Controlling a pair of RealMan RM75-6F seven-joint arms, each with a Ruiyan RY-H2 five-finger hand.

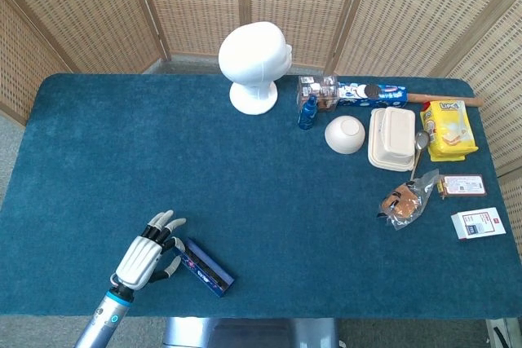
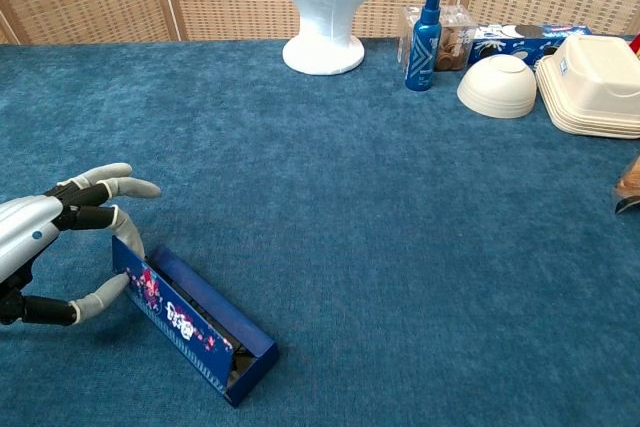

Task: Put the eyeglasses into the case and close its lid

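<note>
The blue eyeglass case [image 1: 206, 266] lies near the table's front left edge. Its patterned lid [image 2: 172, 320] stands nearly upright over the tray [image 2: 245, 347], leaving only a narrow gap. The eyeglasses inside are hidden behind the lid in both views. My left hand [image 1: 145, 258] [image 2: 55, 237] is at the case's left end with fingers spread; its thumb touches the outer face of the lid, its index finger the inner face. It holds the lid's edge between thumb and index finger. My right hand shows in neither view.
A white mannequin head [image 1: 254, 63] stands at the back centre. To the right are a blue spray bottle [image 1: 307, 112], a white bowl [image 1: 345, 134], a clamshell box [image 1: 391, 138], snack packets [image 1: 447, 129] and small cards [image 1: 478, 223].
</note>
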